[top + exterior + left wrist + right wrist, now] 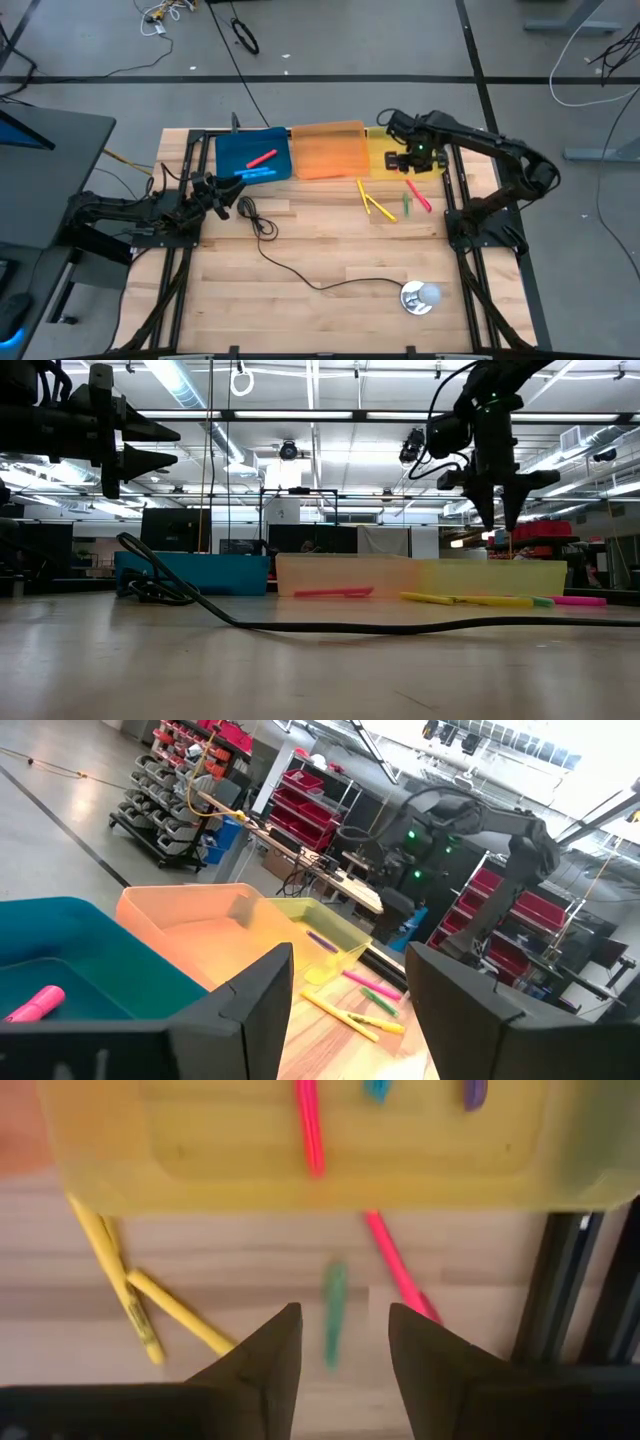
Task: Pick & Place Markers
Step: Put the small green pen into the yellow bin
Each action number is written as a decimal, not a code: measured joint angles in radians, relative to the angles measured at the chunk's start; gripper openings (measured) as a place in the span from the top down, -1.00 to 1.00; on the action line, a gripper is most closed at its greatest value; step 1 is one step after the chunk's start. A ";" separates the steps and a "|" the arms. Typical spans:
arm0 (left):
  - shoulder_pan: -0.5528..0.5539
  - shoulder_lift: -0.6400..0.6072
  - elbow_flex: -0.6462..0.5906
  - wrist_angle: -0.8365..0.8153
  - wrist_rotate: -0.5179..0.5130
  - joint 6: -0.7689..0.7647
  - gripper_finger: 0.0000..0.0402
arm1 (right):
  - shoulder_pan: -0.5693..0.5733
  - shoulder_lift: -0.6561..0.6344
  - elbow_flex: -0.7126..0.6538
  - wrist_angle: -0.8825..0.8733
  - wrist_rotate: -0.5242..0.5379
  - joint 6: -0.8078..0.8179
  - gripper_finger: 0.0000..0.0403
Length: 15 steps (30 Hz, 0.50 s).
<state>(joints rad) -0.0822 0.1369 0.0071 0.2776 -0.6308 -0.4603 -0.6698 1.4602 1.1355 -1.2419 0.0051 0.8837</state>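
While the right tool (412,163) hangs open and empty over the yellow tray (383,152), loose markers (376,204) lie on the worktop (330,250) just beside that tray. More markers rest in the blue tray (252,155). Beside it, the left tool (237,187) waits, open.

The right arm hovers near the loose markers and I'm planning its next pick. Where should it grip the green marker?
Grip the green marker mid-barrel from straight above, fingers across its width. It lies flat on the table, apart from the pink marker, leaving both long sides free.
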 joint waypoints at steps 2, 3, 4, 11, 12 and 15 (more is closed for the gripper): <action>0.000 0.000 0.000 0.000 0.000 0.000 0.01 | 0.029 -0.009 -0.017 -0.002 0.000 0.019 0.25; 0.000 0.000 0.000 0.000 0.000 0.000 0.01 | 0.043 -0.012 -0.024 -0.001 0.001 0.028 0.25; 0.000 0.000 0.000 0.000 0.000 0.000 0.01 | 0.058 -0.016 -0.031 0.000 0.001 0.037 0.25; 0.000 0.000 0.000 0.000 0.000 0.000 0.01 | 0.144 -0.029 -0.075 -0.002 -0.030 0.099 0.25; 0.000 0.000 0.000 0.000 0.000 0.000 0.01 | 0.155 -0.029 -0.078 -0.002 -0.032 0.103 0.25; 0.000 0.000 0.000 0.000 0.000 0.000 0.01 | 0.190 -0.030 -0.082 -0.001 -0.032 0.105 0.25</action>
<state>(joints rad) -0.0826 0.1368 0.0071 0.2779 -0.6308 -0.4603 -0.4800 1.4304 1.0532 -1.2431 -0.0273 0.9884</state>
